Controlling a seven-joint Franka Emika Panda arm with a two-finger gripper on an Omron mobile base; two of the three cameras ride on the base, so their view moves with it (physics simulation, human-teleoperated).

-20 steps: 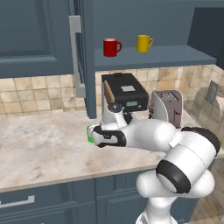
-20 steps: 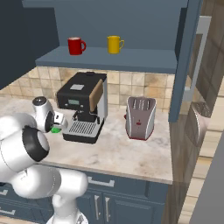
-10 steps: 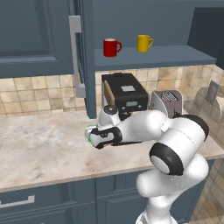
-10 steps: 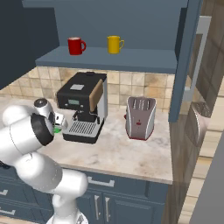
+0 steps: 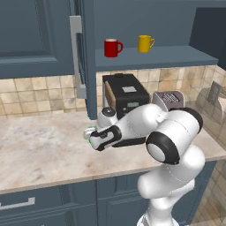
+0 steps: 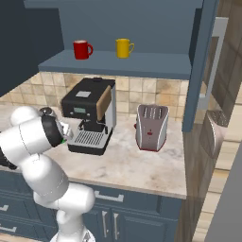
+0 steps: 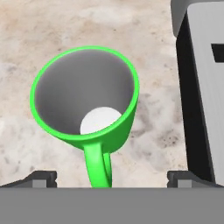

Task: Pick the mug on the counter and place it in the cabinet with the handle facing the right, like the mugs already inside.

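Note:
The green mug [image 7: 85, 98] stands upright on the beige counter [image 5: 39, 148], seen from above, with its pale inside showing. Its handle [image 7: 98, 164] points toward the bottom of the hand view, between the two finger tips. My gripper [image 7: 112, 178] is open, its jaws wide on either side of the handle and touching nothing. From the left base the gripper [image 5: 93, 137] hangs low over the mug [image 5: 89, 132], which it mostly hides. A green sliver of the mug [image 6: 63, 140] shows beside the hand. In the cabinet [image 5: 154, 57] stand a red mug [image 5: 112, 47] and a yellow mug [image 5: 145, 43].
A black coffee machine [image 5: 126, 95] stands just right of the mug, close to the hand. A silver toaster [image 5: 167, 99] sits further right. The cabinet door [image 5: 76, 57] with its long silver bar hangs open above the mug. Bare counter stretches to the left.
The hand has sunk slightly over the green mug. The arm's elbow has swung up and inward. The jaws have stayed wide and the mug has not moved.

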